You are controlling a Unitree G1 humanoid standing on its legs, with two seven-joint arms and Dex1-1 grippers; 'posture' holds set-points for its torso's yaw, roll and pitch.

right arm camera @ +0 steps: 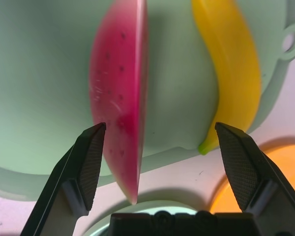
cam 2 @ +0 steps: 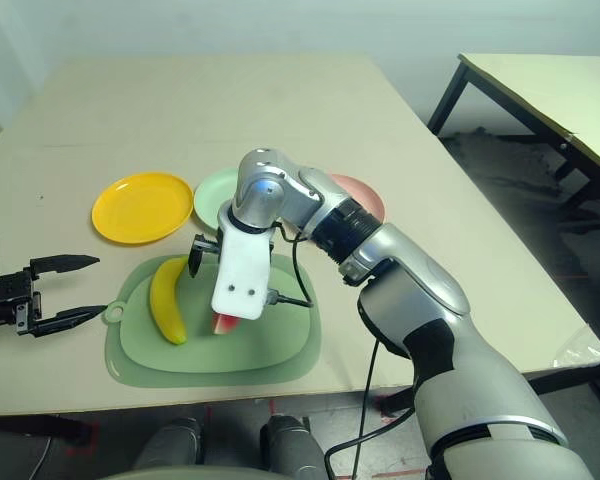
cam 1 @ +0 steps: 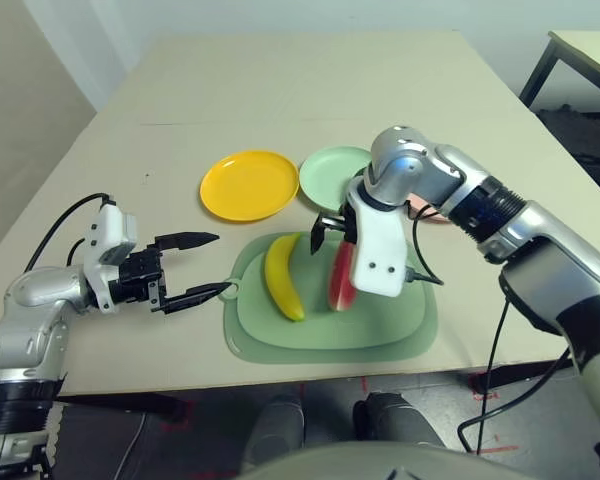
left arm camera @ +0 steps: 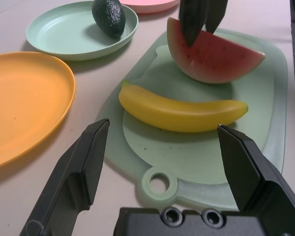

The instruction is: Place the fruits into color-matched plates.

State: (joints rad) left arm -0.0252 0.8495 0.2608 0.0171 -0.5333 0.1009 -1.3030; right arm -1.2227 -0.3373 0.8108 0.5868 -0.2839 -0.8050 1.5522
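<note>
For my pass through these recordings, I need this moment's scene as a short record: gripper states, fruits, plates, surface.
left gripper: open, left of the mat
right gripper: open, over the mat near the watermelon wedge
banana: on the green cutting mat
watermelon wedge: on the mat
avocado: on the mint green plate
yellow-orange plate: no fruit on it
pink plate: partly hidden by right arm
fruits not yet plated: banana, watermelon wedge
</note>
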